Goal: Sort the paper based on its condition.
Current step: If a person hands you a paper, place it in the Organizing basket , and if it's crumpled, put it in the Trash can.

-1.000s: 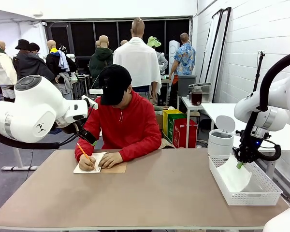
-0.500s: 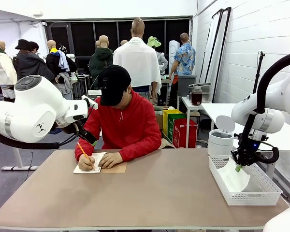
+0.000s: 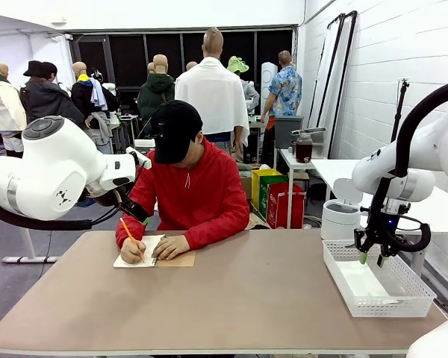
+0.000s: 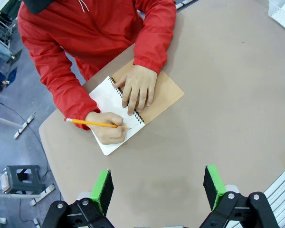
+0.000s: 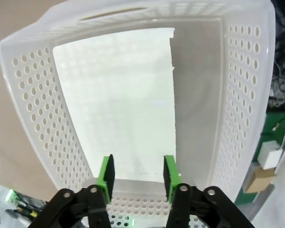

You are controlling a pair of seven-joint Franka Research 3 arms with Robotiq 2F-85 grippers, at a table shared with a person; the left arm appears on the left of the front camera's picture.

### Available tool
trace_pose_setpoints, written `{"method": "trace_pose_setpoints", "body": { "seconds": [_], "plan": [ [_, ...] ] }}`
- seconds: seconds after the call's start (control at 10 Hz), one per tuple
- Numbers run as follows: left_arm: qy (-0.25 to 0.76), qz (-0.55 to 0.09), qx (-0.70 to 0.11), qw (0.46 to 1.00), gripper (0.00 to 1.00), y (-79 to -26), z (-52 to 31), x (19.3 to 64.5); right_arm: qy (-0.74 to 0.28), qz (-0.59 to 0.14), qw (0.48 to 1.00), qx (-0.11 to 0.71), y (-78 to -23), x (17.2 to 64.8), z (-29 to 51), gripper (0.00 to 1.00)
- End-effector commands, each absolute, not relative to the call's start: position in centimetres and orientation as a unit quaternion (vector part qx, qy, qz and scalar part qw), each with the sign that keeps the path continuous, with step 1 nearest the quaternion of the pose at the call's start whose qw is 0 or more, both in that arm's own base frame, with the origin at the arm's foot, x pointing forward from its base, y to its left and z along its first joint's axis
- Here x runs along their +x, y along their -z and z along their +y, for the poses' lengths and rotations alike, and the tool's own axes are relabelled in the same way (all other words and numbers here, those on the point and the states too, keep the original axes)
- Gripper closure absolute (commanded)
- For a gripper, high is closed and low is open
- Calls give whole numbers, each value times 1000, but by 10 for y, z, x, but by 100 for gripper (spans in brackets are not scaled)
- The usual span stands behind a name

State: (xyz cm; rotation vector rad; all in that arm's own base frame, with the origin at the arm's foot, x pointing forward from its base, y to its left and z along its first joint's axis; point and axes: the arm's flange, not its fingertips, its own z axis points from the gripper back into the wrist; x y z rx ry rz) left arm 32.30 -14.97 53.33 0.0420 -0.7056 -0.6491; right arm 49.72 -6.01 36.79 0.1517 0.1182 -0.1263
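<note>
Release step: thin white paper sheet (image 5: 123, 104) lies in white mesh plastic basket (image 5: 242, 85); right gripper (image 5: 135, 175) and left gripper (image 4: 156, 187) jaws apart; next, probably fetch another sheet.

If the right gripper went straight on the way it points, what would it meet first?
Probably the paper in the basket, just beyond the right gripper, whose jaws stand open; depth unclear.

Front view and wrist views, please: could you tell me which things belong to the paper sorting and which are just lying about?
Belong to the job:
- paper, lying flat in the basket
- white mesh basket
- right claw, open above the basket

Just lying about:
- spiral notebook, being written in
- pencil
- white lidded bin, behind the basket
</note>
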Motion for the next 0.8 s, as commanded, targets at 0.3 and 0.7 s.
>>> {"method": "trace_pose_setpoints", "body": {
  "seconds": [0.3,0.7],
  "plan": [
    [313,-340,21,887,0,-534,-150,323,84,48,994,43,-385,492,-49,0],
    [313,-340,21,887,0,-534,-150,323,71,57,994,65,-381,494,-52,0]
  ]
}}
